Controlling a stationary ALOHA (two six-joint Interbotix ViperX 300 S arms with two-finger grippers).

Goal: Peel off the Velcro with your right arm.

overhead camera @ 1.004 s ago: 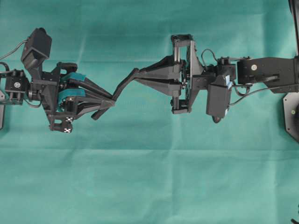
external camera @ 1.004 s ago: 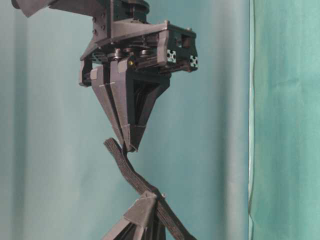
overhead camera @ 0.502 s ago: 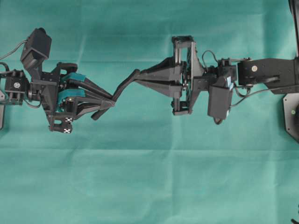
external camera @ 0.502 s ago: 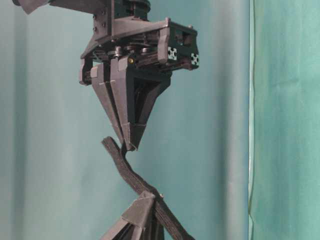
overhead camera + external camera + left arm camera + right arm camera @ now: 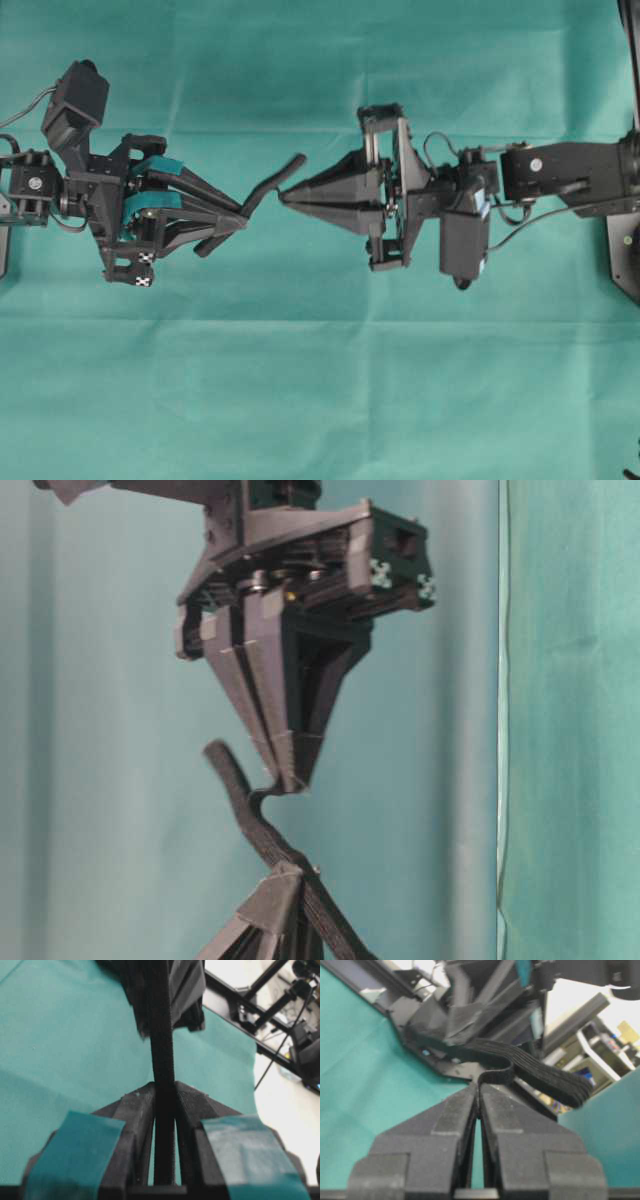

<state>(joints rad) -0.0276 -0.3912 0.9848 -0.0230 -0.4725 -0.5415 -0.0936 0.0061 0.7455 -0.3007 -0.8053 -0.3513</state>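
Pinching one thin peeled layer of the floppy black Velcro strip [image 5: 268, 183], the dark-grey pointed right gripper [image 5: 284, 196] is fully closed at 3 o'clock; the teal-padded left gripper [image 5: 238, 217] clamps the strip near its middle above the green-clothed desk [image 5: 320, 380].

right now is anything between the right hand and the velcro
Nothing visible. The right hand is shut on one thin layer of the Velcro, curling it away from the rest of the strip. The left hand clamps the strip near its middle. Between the two hands there is only the strip itself, above the green cloth.
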